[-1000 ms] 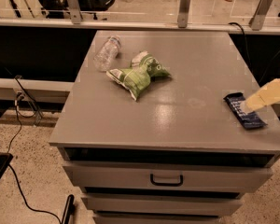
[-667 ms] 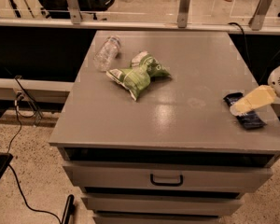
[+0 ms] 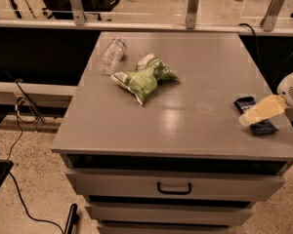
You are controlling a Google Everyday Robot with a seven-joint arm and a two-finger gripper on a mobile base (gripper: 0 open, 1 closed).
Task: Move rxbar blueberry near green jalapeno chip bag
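Observation:
The rxbar blueberry (image 3: pixel 247 106), a small dark navy bar, lies flat near the right edge of the grey table (image 3: pixel 185 126). My gripper (image 3: pixel 249 118) comes in from the right; its pale yellow finger lies over the middle of the bar, hiding part of it. The green jalapeno chip bag (image 3: pixel 144 77), crumpled green and white and pinched in the middle, lies at the table's centre-left, far from the bar.
A clear plastic water bottle (image 3: pixel 111 55) lies on its side at the back left, beside the chip bag. The table top sits on a cabinet with drawers (image 3: pixel 173 186). A rail with posts (image 3: pixel 193 6) runs behind. Cables lie on the floor at left.
My gripper has moved left and slightly down, from the bar's right end to over its middle. The bar, chip bag and bottle have not moved.

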